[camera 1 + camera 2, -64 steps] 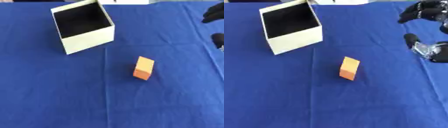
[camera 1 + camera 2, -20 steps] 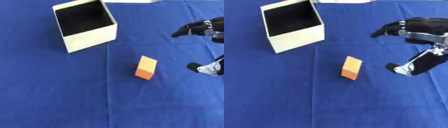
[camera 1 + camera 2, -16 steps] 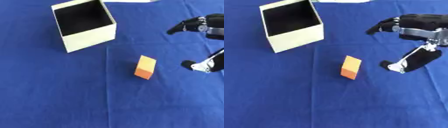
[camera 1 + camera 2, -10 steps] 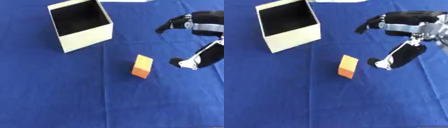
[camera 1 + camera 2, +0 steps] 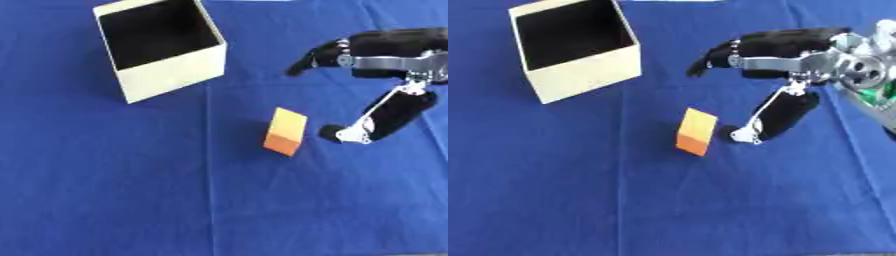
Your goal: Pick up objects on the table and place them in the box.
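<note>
Your right robot hand [image 5: 785,60] is wide open and holds nothing. Its fingers [image 5: 710,59] reach out above the orange block [image 5: 696,131], and its thumb [image 5: 776,120] is still well above the block's height, off to its right, not touching it. The block lies on the blue worktop [image 5: 105,190]. The open cream box [image 5: 164,47] stands up and to the left, well apart.

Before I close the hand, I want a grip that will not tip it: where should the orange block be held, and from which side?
Probably across the two long side faces of the orange block, near its middle, coming from its right. It lies flat on the blue cloth, with those faces free. The right hand is already open but still too high, thumb and fingers well above the block's height.
</note>
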Robot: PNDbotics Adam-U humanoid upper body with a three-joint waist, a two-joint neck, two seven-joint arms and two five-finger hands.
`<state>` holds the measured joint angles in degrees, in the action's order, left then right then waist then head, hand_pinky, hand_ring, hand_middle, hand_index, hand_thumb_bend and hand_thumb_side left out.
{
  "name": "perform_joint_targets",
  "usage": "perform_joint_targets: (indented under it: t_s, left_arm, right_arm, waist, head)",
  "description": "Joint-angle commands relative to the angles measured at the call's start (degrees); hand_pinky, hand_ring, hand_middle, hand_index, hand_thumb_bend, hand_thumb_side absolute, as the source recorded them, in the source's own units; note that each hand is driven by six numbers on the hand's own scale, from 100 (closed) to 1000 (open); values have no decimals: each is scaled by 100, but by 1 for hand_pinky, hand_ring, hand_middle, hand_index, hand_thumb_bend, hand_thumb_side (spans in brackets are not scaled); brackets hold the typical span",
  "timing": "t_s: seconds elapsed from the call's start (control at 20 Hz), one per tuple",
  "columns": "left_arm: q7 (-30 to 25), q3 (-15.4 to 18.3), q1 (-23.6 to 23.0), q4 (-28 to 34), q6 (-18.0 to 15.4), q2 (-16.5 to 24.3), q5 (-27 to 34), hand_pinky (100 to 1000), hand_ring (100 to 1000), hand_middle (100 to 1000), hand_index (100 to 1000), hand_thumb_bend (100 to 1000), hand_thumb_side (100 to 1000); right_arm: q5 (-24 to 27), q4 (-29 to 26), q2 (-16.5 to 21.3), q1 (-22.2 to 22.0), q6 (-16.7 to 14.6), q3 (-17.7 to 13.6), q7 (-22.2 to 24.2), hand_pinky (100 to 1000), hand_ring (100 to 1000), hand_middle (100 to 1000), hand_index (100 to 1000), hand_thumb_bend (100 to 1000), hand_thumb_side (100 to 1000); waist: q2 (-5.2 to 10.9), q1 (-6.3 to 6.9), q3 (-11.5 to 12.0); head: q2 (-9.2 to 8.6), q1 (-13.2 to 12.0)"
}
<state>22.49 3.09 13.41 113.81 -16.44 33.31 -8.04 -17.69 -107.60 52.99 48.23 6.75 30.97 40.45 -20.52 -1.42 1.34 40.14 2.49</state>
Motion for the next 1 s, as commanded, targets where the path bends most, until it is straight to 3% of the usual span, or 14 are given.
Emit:
perform_joint_targets:
  t_s: [0.05,0.65,1.0]
  left_arm:
    - [-47,20,73,78,-6,77,23,468,531,625,721,330,706]
    - [-106,3,128,78,2,32,43,468,530,625,720,327,709]
    - [-124,11,127,78,8,8,37,468,529,625,719,319,706]
  right_arm:
    - [-208,252,-58,152,-167,14,-10,931,992,894,980,348,310]
    - [-483,1362,-547,410,-719,154,47,932,1000,898,983,360,401]
    - [-319,1572,-647,446,-732,125,181,923,993,886,973,364,443]
  waist:
    - [78,17,28]
    - [-70,23,142]
    - [-120,9,175]
  head:
    - [-93,15]
    - [-122,-8]
    - [-91,-34]
